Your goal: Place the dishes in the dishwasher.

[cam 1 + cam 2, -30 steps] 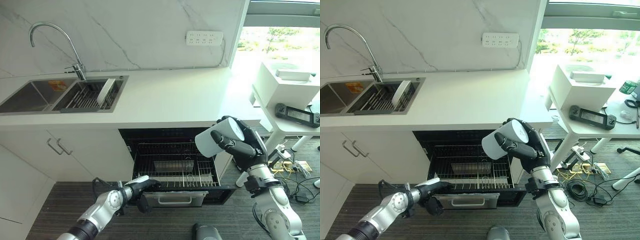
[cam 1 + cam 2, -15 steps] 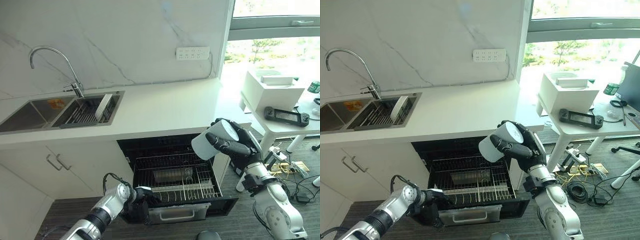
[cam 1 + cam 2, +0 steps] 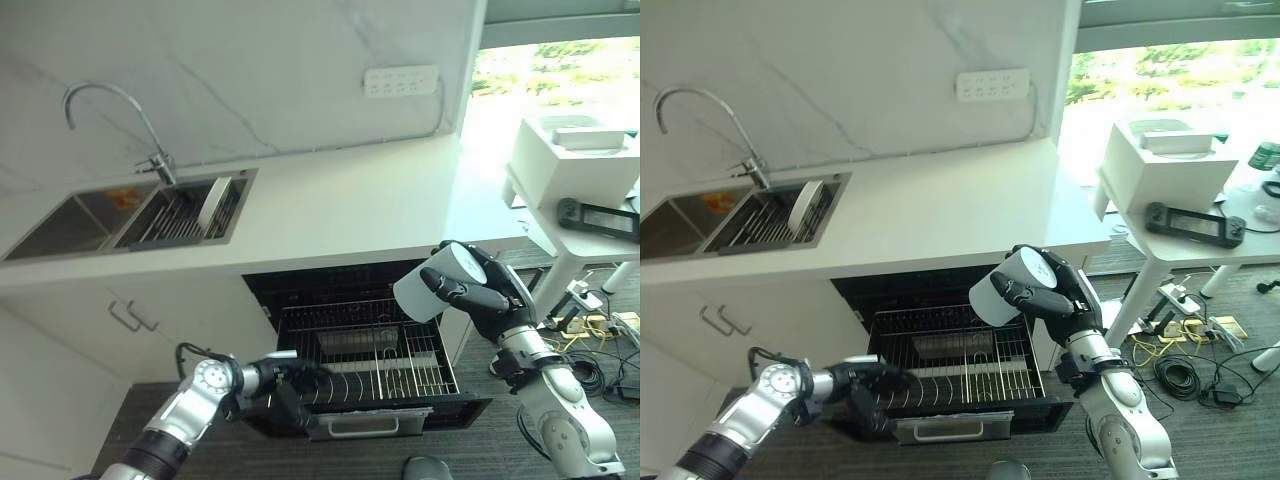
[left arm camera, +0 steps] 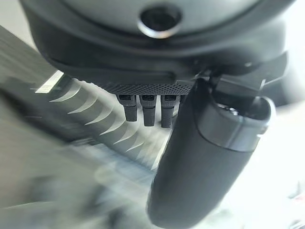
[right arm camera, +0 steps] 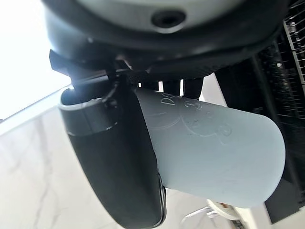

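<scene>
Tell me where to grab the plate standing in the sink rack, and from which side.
Judging from the head views: pinch the plate's upper rim from above. It stands on edge, leaning in the sink rack, so only the top arc is exposed; the lower edge sits between the wires. The left hand is nearer, and the right hand already holds the white cup.

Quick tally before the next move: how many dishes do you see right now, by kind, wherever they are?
Cups: 1, the white cup held in the right hand above the pulled-out dishwasher rack
Plates: 1, the white plate standing on edge in the sink rack
Total: 2
</scene>
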Available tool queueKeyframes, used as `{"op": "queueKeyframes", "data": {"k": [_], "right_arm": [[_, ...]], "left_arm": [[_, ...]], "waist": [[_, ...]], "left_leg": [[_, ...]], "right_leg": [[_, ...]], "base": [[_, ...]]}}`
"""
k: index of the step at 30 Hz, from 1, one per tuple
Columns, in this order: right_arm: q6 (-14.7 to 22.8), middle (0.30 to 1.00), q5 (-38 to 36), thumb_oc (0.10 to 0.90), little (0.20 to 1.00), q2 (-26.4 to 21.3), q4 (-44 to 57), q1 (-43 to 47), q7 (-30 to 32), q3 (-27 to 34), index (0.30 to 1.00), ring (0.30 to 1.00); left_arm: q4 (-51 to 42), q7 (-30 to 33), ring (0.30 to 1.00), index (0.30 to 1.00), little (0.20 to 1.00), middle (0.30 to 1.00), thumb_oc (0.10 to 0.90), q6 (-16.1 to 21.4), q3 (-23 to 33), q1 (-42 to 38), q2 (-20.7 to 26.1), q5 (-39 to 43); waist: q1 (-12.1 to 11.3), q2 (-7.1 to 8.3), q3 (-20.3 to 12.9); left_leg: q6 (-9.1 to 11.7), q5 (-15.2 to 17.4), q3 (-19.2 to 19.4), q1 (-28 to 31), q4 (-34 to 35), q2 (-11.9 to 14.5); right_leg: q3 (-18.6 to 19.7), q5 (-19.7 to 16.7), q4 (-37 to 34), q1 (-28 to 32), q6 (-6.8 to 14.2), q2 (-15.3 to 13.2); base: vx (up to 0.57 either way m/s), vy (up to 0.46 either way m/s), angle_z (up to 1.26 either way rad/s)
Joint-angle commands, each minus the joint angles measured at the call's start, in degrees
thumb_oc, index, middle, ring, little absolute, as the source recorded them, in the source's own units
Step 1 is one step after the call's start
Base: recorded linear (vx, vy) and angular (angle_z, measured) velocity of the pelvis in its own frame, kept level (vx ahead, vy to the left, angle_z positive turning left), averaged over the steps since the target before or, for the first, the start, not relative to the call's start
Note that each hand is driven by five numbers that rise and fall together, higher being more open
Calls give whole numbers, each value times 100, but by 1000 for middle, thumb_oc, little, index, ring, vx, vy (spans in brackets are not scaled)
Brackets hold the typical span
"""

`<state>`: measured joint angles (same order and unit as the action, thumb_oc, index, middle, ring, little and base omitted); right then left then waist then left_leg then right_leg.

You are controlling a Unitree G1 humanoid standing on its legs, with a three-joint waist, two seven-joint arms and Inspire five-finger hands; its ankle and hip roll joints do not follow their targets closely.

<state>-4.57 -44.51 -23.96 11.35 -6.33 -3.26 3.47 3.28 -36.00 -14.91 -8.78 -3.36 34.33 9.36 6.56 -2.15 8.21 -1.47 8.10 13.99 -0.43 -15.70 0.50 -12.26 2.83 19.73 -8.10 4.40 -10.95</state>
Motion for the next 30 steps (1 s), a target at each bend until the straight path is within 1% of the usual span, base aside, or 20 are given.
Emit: {"op": "queueKeyframes", "data": {"k": [1, 2, 3, 4, 5, 6, 7, 9, 11, 16, 18, 19, 20, 21, 22, 24, 27, 30], "right_arm": [[787, 300, 248, 400, 300, 197, 232, 708, -111, 405, 300, 300], [778, 300, 374, 400, 300, 188, 106, 745, -10, 413, 300, 300], [760, 300, 444, 400, 300, 182, 61, 765, 53, 413, 300, 300], [727, 300, 578, 400, 300, 205, 6, 789, 129, 409, 300, 300], [694, 300, 671, 400, 300, 194, -21, 803, 186, 416, 300, 300], [692, 300, 676, 400, 300, 193, -20, 807, 191, 411, 300, 300], [620, 300, 863, 400, 300, 147, -66, 822, 288, 435, 300, 300], [481, 300, 1090, 400, 300, 42, -106, 823, 399, 498, 300, 300], [319, 300, 1262, 400, 300, -91, -84, 779, 481, 602, 300, 300], [-44, 300, 1598, 400, 300, -193, -172, 594, 526, 746, 300, 300], [-137, 300, 1707, 400, 300, -243, -257, 504, 569, 773, 300, 300], [-143, 300, 1720, 400, 300, -256, -275, 505, 589, 771, 300, 300], [-103, 300, 1785, 400, 300, -284, -349, 541, 648, 744, 300, 300], [-51, 300, 1814, 400, 300, -301, -419, 626, 710, 709, 300, 300], [81, 300, 1783, 400, 300, -383, -599, 845, 931, 587, 300, 300], [277, 300, 1734, 400, 300, -554, -935, 1299, 1169, 433, 300, 300], [413, 300, 1811, 400, 300, -788, -1311, 1776, 1337, 195, 300, 300], [410, 300, 1938, 400, 300, -926, -1535, 2062, 1396, 19, 300, 300]], "left_arm": [[-10, 1136, 900, 900, 900, 900, 800, 1239, 455, -506, 168, 1134], [-102, 1397, 900, 900, 900, 900, 800, 1494, 620, -479, 10, 1382], [-171, 1532, 900, 900, 900, 900, 800, 1599, 695, -440, -92, 1520], [-254, 1629, 900, 900, 900, 900, 800, 1653, 791, -393, -274, 1652], [-298, 1696, 900, 900, 900, 900, 800, 1705, 833, -364, -360, 1714], [-306, 1700, 900, 900, 900, 900, 800, 1705, 837, -357, -363, 1714], [-378, 1778, 900, 900, 900, 900, 800, 1779, 878, -307, -490, 1725], [-527, 1885, 900, 900, 900, 900, 800, 1852, 907, -230, -569, 1605], [-686, 1929, 900, 900, 900, 900, 800, 1754, 959, -147, -573, 1647], [-822, 1873, 900, 900, 900, 900, 800, 1531, 1073, 28, -591, 1783], [-948, 1875, 900, 900, 900, 900, 800, 1495, 1092, 99, -531, 1876], [-966, 1869, 900, 900, 900, 900, 800, 1499, 1089, 94, -512, 1894], [-1002, 1894, 900, 900, 900, 900, 800, 1555, 1054, 50, -448, 1967], [-1027, 1933, 900, 900, 900, 900, 800, 1609, 1009, -34, -386, 2019], [-1068, 2044, 900, 900, 900, 900, 800, 1723, 820, -284, -236, 2138], [-1028, 2221, 900, 900, 900, 900, 800, 1939, 545, -728, -23, 2237], [-1034, 2403, 900, 900, 900, 900, 800, 2152, 382, -1044, 137, 2442], [-1057, 2486, 900, 900, 900, 900, 800, 2226, 330, -1126, 113, 2516]], "waist": [[-108, 166, -70], [-154, 212, -63], [-179, 236, -61], [-204, 294, -72], [-217, 315, -69], [-211, 316, -80], [-236, 358, -82], [-251, 408, -65], [-256, 456, -16], [-245, 531, 136], [-262, 557, 271], [-269, 562, 296], [-296, 543, 400], [-313, 552, 456], [-371, 502, 642], [-421, 475, 867], [-508, 403, 1059], [-559, 371, 1121]], "left_leg": [[-97, 1247, -329, 411, -149, 85], [-85, 1243, -374, 417, -149, 85], [-76, 1239, -401, 421, -149, 86], [-68, 1203, -439, 391, -149, 66], [-65, 1205, -460, 396, -149, 63], [-67, 1198, -462, 381, -149, 56], [-61, 1204, -505, 388, -149, 42], [-58, 1212, -563, 409, -149, 19], [-61, 1217, -614, 432, -149, 0], [-49, 1191, -657, 471, -149, -8], [-33, 1144, -667, 398, -149, 39], [-31, 1135, -669, 369, -149, 50], [-27, 1141, -684, 302, -149, 99], [-21, 1085, -698, 177, -149, 105], [-19, 1052, -717, -66, -149, 164], [-28, 953, -724, -441, -149, 144], [-61, 932, -719, -732, -149, 132], [-63, 914, -694, -845, -149, 159]], "right_leg": [[-267, -127, -254, -85, 657, -156], [-295, -134, -254, -66, 652, -166], [-313, -143, -254, -59, 648, -173], [-325, -192, -254, -97, 634, -191], [-335, -211, -254, -98, 634, -196], [-335, -215, -254, -111, 634, -202], [-351, -272, -254, -129, 641, -212], [-379, -368, -254, -148, 658, -230], [-399, -477, -254, -173, 673, -257], [-436, -639, -254, -214, 701, -298], [-477, -658, -254, -307, 708, -304], [-489, -655, -254, -333, 708, -305], [-513, -633, -254, -397, 725, -279], [-517, -627, -254, -505, 708, -281], [-556, -564, -254, -680, 729, -265], [-536, -564, -254, -966, 729, -270], [-463, -439, -254, -1157, 742, -219], [-398, -351, -254, -1222, 722, -177]], "base": [[35, -40, 27], [42, -41, 23], [41, -52, 17], [38, -40, 17], [23, -29, 9], [59, -25, 4], [67, -26, 1], [131, -53, 3], [135, -56, 2], [167, -65, 5], [68, -114, 4], [-45, -129, 2], [-158, -104, 12], [-362, -157, 19], [-498, -106, 16], [-456, -24, -3], [-281, 45, -4], [-124, 34, -33]]}}
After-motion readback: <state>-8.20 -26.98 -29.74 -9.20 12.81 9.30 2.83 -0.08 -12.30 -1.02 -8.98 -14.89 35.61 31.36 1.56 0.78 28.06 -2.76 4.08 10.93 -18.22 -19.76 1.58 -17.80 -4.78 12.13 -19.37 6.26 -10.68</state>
